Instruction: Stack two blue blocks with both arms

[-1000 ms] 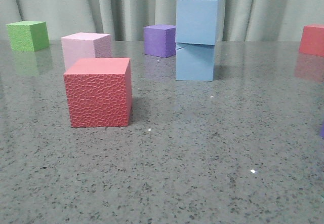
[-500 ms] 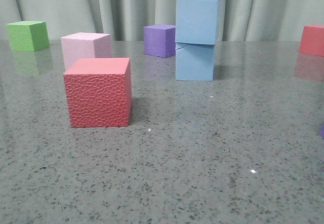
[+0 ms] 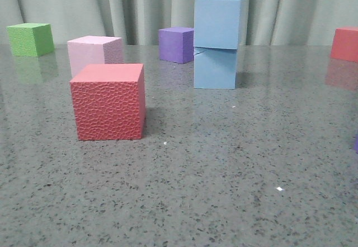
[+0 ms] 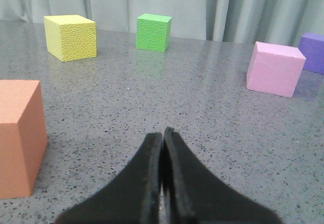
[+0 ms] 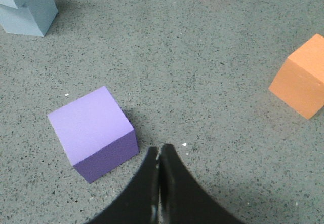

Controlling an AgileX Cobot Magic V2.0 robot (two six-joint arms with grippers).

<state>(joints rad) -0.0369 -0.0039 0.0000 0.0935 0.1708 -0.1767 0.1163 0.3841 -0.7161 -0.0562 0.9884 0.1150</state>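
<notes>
Two blue blocks [image 3: 217, 43] stood stacked, looking like light, soft foam, best pinched gently across flat opposite sides. Left claw [image 4: 163, 138] and right claw [image 5: 160, 153] were both pressed closed, holding nothing.

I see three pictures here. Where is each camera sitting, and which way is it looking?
Front: low, facing forward over the table at the blue stack; no robot part shows.
Left wrist: on the left arm, looking past its shut left end effector toward the green cube.
Right wrist: on the right arm, looking down past its shut right end effector at a purple cube.
Front and right wrist both show the blue stack.
</notes>
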